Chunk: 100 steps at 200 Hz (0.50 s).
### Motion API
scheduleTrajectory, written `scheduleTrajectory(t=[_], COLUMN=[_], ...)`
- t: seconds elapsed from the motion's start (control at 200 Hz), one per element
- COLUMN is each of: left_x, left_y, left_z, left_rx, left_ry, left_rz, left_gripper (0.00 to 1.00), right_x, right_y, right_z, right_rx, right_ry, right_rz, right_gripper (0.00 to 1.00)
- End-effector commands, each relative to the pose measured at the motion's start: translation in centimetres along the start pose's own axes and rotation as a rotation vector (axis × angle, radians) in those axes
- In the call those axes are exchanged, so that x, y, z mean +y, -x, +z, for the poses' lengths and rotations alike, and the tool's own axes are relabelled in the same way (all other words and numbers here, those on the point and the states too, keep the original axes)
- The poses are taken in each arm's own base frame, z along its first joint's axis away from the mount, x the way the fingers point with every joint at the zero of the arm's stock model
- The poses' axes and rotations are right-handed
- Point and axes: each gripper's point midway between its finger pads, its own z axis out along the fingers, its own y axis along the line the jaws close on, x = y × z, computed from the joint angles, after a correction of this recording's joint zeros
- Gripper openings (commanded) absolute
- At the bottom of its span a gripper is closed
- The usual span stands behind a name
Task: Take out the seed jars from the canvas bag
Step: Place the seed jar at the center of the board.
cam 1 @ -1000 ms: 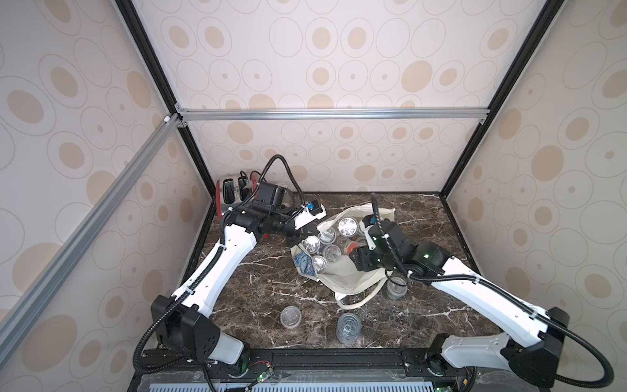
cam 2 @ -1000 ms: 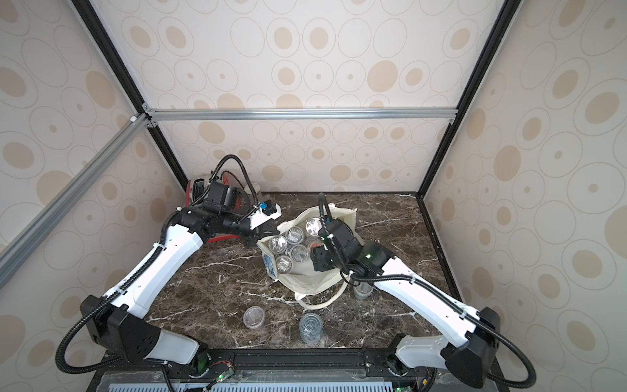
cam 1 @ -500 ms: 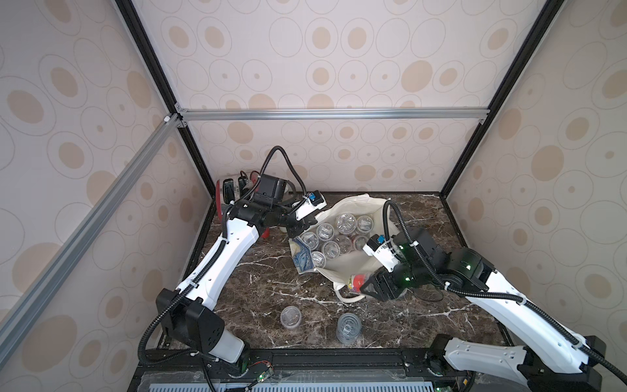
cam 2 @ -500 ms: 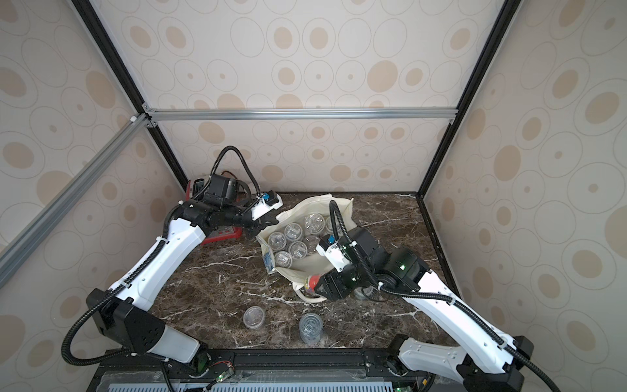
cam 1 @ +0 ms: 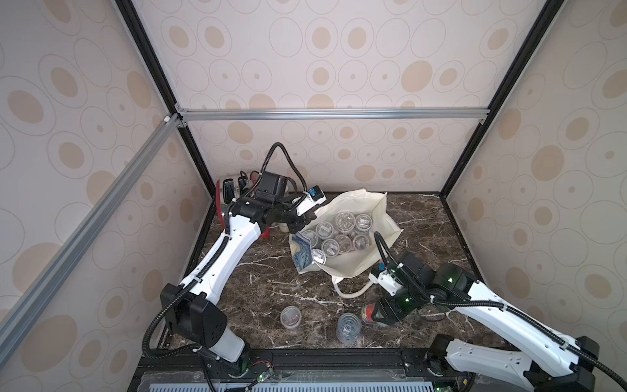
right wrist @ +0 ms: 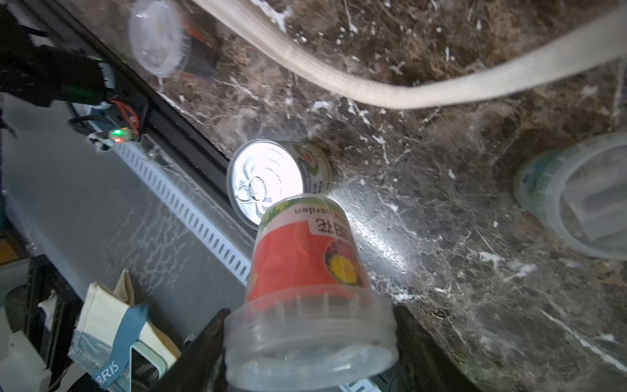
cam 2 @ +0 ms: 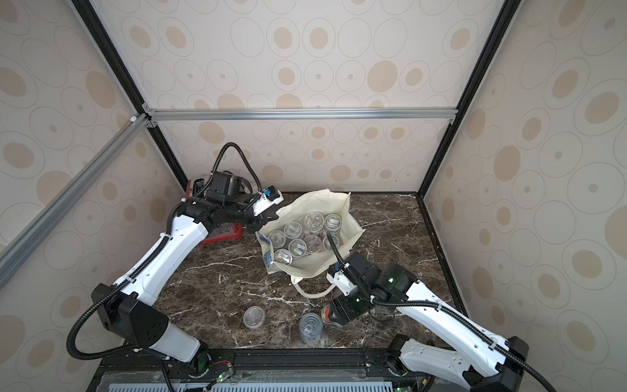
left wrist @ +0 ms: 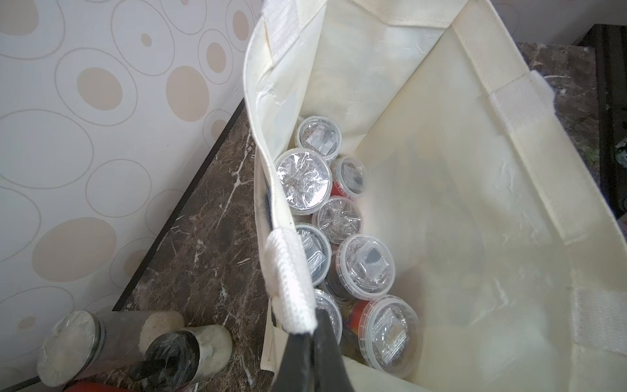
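Right wrist view: a red jar (right wrist: 302, 261) is gripped, tilted, by the right claw (right wrist: 308, 342) near the table (right wrist: 458, 220), so levelling and release are needed; the bag (left wrist: 441, 169) is pinched by the left claw (left wrist: 314, 327).

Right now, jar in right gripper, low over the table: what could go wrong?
1. The tilted red-label jar in the right gripper is close to a standing jar; setting down may topple it.
2. The loose handle loop lies by the right arm; could snag.
3. The left gripper pinches the other handle; a slip may collapse the canvas bag.
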Motion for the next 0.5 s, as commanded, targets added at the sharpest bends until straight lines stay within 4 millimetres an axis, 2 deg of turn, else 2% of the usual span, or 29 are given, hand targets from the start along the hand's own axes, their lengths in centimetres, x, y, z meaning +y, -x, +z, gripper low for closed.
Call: scheduleTrajectory(t=[0.0,0.29,0.495], left_x=[0.3,-0.8,-1.7], left_y=[0.7,0.5,0.2], left_z=[-0.8,-1.3,-1.3], left_rx=[-0.007,-0.014,-0.021], left_ry=[0.006,-0.023,-0.059], left_rz=[0.003,0.004,0.007], left_gripper=[0.0,0.0,0.0], right_x=[-2.4,-4.9,-5.6], right_y=[-0.2,-2.0,-1.0], right_z=[1.2,4.8,5.9], right_rx=[-0.005,0.088,0.148], right_ry=[-0.12,-0.225,-0.297], right_rz=[0.095,0.247,0.225], right_gripper=[0.64,0.63,0.69])
